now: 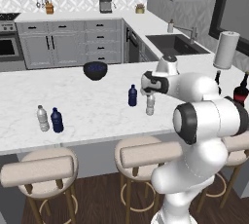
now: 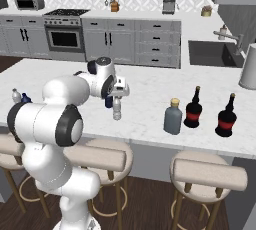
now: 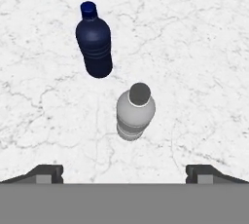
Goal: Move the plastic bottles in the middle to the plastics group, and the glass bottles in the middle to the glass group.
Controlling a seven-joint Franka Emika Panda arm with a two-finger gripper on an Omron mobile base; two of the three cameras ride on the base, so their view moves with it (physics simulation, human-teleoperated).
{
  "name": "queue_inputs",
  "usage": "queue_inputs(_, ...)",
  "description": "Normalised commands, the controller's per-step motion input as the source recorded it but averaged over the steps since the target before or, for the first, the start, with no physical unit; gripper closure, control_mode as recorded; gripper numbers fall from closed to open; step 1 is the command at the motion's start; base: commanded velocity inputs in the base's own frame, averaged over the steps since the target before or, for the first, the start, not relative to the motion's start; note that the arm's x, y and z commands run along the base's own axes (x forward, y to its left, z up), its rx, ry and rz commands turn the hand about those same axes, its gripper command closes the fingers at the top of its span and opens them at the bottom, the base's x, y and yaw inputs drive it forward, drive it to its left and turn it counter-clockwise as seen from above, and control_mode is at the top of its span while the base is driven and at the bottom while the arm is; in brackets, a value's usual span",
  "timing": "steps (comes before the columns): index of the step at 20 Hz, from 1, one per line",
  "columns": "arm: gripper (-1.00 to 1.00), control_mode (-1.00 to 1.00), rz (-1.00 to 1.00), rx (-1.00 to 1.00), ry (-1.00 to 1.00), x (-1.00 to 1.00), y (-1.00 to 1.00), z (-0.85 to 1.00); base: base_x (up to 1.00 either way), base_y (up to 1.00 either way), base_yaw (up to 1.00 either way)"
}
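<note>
Seen from the left base view, the marble worktop point(image 1: 87, 106) carries the sorting layout: the plastics group, a clear-whitish bottle point(image 1: 43, 118) and a dark blue one point(image 1: 57, 120), is stood together near the front edge on the left, while the two middle water bottles, a dark blue bottle point(image 1: 132, 95) and a clear bottle point(image 1: 150, 104), are stood apart from that group toward the centre, which is presumably why they are counted as unsorted. The pincer point(image 1: 147, 89) is held just above the clear bottle, apparently so that a descent onto it can be made. A dark bowl point(image 1: 95, 70) is set farther back, and a paper-towel roll point(image 1: 226, 49) is stood at the far right. From the right base view, the glass side is laid out plainly: the big grey-blue bottle point(image 2: 173, 116) is stood just beside the two dark red-labelled bottles point(image 2: 193, 108) point(image 2: 226, 116), so it is judged to be already with its group or very nearly so. The arm's hand is seen poised over the clear middle bottle point(image 2: 117, 108), with the dark blue one partly hidden behind it. In the hand view, the fingertips point(image 3: 46, 173) are spread to their full width and nothing is held between them; the clear bottle point(image 3: 135, 111) is looked down on almost cap-first, roughly centred between the jaws, and the dark blue bottle point(image 3: 94, 41) is stood near it but not touching, leaving room for a grasp.
</note>
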Motion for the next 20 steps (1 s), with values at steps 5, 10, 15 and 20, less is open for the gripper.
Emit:
queue_inputs(5, -1.00, -1.00, 0.00, 0.00, 0.00, 0.07, -0.02, -0.17, 0.00, 0.00, 0.00)
queue_inputs(10, -1.00, -1.00, 0.00, 0.00, 0.00, 0.14, 0.00, -0.09, 0.00, 0.00, 0.00)
queue_inputs(15, -1.00, -1.00, 0.00, 0.00, 0.00, 0.22, 0.00, -0.03, 0.00, 0.00, 0.00)
queue_inputs(20, -1.00, -1.00, 0.00, 0.00, 0.00, 0.12, 0.00, -0.22, 0.00, 0.00, 0.00)
